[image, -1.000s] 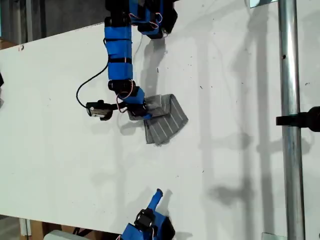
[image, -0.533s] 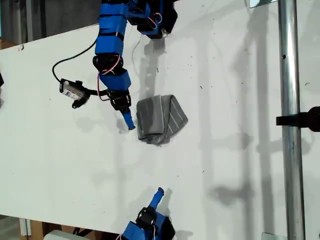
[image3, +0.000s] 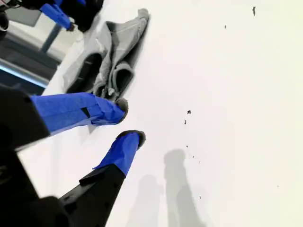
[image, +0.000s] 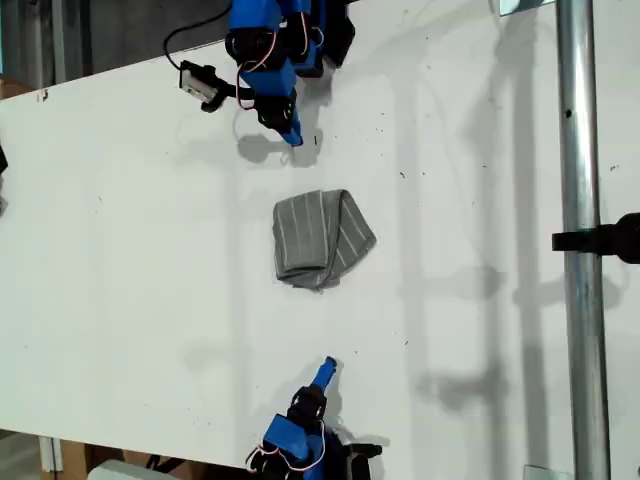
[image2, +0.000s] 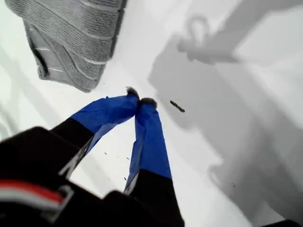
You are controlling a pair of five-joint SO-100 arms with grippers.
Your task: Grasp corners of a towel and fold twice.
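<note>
The towel [image: 320,238] lies in a small folded bundle mid-table, grey with thin white stripes; its corners are tucked into the folds and I cannot tell them apart. My first gripper [image: 292,135] hangs near the exterior view's top, a short way from the towel, shut with nothing in it. In its wrist view the fingertips [image2: 133,92] touch and the towel [image2: 71,38] lies just beyond. My second gripper [image: 327,367] sits near the exterior view's bottom edge. It is narrowly open and empty [image3: 129,121], with the towel [image3: 113,56] ahead of it.
The white table [image: 120,300] carries small dark specks [image: 403,175]. A metal pole [image: 578,200] with a black clamp [image: 600,240] runs down the exterior view's right. The first arm's camera and cable [image: 200,82] stick out toward the exterior view's left.
My first gripper let go of the towel, which now lies folded over, and pulled back toward the exterior view's top. My second gripper moved slightly toward the towel.
</note>
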